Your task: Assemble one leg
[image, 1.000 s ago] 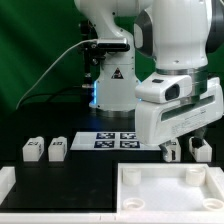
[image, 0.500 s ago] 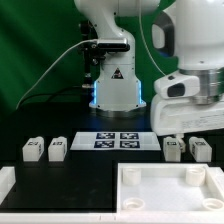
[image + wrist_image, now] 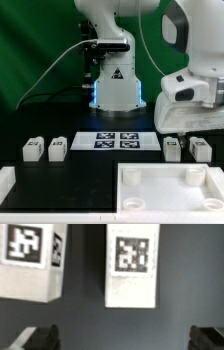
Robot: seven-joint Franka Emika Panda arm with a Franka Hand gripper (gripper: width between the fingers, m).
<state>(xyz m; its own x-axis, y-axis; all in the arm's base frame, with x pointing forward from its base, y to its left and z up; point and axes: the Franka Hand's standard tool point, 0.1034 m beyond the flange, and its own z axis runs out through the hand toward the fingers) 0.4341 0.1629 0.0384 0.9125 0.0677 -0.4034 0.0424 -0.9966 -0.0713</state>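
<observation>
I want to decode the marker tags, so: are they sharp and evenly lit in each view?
Wrist view: tags on both small white chunky leg blocks are blurred, edges smeared, light even. Exterior view: sharper, no glare, but tags tiny.

Exterior view evenly bright, white surfaces without glare, coarse detail, wrist view dimmer, the leg (image 3: 132,272) softly blurred
</observation>
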